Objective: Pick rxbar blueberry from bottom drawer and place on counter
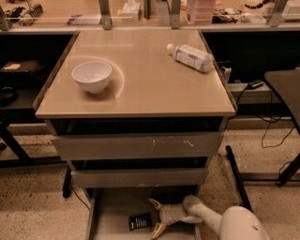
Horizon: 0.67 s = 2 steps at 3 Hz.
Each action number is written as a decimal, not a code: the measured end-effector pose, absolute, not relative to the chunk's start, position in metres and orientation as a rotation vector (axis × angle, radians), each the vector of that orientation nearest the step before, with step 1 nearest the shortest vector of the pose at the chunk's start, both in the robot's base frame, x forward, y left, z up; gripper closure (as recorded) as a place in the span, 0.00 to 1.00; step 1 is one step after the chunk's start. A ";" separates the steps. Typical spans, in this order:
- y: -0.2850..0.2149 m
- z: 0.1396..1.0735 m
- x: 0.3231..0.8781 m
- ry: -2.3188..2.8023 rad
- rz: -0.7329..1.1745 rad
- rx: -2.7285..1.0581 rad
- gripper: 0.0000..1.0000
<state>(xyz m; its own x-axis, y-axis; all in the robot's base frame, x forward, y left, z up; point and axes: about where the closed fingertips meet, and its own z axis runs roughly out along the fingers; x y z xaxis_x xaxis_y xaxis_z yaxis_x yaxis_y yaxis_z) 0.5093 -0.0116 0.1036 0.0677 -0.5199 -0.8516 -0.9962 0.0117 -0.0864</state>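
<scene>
The bottom drawer (112, 208) is pulled open at the base of the grey cabinet. The rxbar blueberry (140, 221), a small dark wrapper, lies flat on its grey floor near the front. My gripper (156, 216) reaches into the drawer from the right, just to the right of the bar. Its two tan fingers are spread open, one above and one below, with nothing between them. The tan counter (140, 84) tops the cabinet.
A white bowl (92, 76) stands on the counter's left. A clear plastic bottle (190, 56) lies on its back right. Two taller drawer fronts (136, 146) overhang the open drawer. A cluttered bench (140, 14) runs behind. A dark table (286, 84) stands at right.
</scene>
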 end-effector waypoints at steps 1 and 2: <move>0.003 0.090 0.510 1.538 0.825 -1.653 0.00; 0.005 0.090 0.510 1.540 0.830 -1.661 0.00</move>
